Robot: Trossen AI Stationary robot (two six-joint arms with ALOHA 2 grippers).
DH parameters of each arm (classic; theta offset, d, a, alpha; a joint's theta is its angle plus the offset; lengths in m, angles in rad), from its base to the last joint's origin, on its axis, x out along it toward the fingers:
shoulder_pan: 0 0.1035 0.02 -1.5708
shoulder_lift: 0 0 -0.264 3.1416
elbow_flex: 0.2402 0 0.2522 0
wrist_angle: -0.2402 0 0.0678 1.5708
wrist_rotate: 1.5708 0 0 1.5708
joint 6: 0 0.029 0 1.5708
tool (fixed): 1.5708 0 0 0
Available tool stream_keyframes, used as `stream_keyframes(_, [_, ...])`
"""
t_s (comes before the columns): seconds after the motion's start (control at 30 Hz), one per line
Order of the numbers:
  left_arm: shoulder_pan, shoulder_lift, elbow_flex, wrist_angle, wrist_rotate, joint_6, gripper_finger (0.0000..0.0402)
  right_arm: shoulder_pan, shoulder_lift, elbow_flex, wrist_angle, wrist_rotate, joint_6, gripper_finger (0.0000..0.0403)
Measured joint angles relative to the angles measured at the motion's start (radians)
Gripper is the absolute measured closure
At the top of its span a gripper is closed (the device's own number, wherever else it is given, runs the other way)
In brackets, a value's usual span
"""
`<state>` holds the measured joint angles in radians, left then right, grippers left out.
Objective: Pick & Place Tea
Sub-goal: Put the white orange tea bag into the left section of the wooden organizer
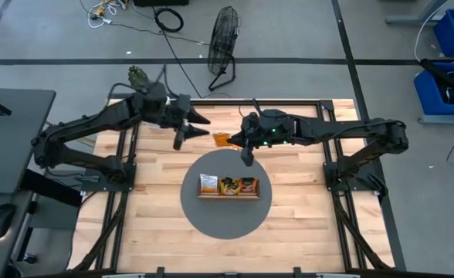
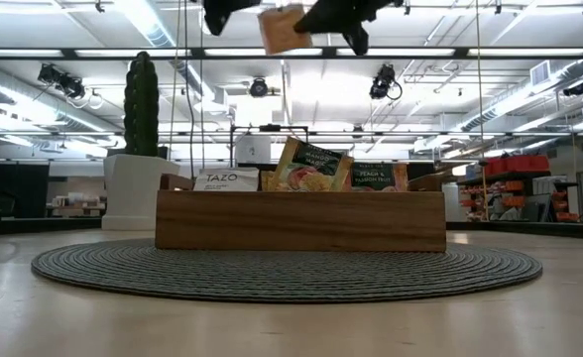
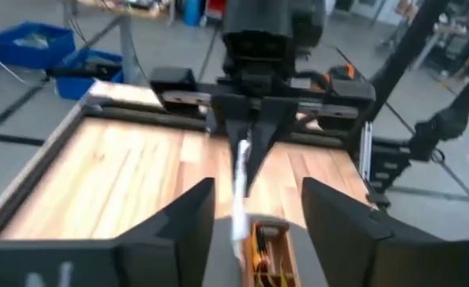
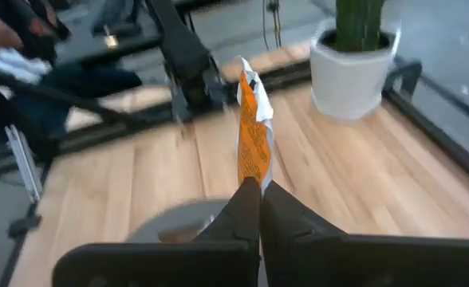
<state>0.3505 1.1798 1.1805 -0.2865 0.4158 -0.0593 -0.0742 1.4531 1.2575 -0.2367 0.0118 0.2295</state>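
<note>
An orange tea sachet (image 1: 221,140) hangs in the air above the table's far middle, with my right gripper (image 1: 235,142) shut on it. It shows edge-on in the left wrist view as the sachet (image 3: 238,187), between the fingers of my open left gripper (image 3: 258,187). I see no touch there. My left gripper (image 1: 194,130) stands just left of the sachet. Nearer the front, a brown wooden tray (image 1: 228,194) rests on a round grey mat (image 1: 227,224), with three tea sachets (image 1: 228,184) standing in it. My right gripper pinches the sachet's one end (image 4: 251,174) between its two fingers, only at their tips. The fingers come from the table's right, slanting a little down. The sachet sticks out beyond the fingertips toward the left gripper, standing on edge and lifted clear of the table.
A potted cactus in a white pot (image 4: 354,64) stands at the table's far left corner. A floor fan (image 1: 224,38) is beyond the far edge. A dark metal frame (image 1: 343,154) borders the wooden top. Bare wood lies left and right of the mat.
</note>
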Motion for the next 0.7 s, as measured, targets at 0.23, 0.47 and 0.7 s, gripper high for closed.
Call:
stream_keyframes(0.23, [-0.044,0.073,0.001,0.003,-0.084,0.006,0.0169,0.006,0.019,-0.001,-0.001,0.007,-0.004,0.0403])
stream_keyframes(0.47, [-0.073,0.14,0.0,0.002,-0.091,0.0,0.018,0.007,0.031,-0.001,-0.022,0.006,-0.01,0.0403])
stream_keyframes(0.7, [-0.086,0.143,0.0,0.003,-0.092,-0.004,0.0258,0.007,0.031,-0.001,-0.039,0.006,-0.01,0.0403])
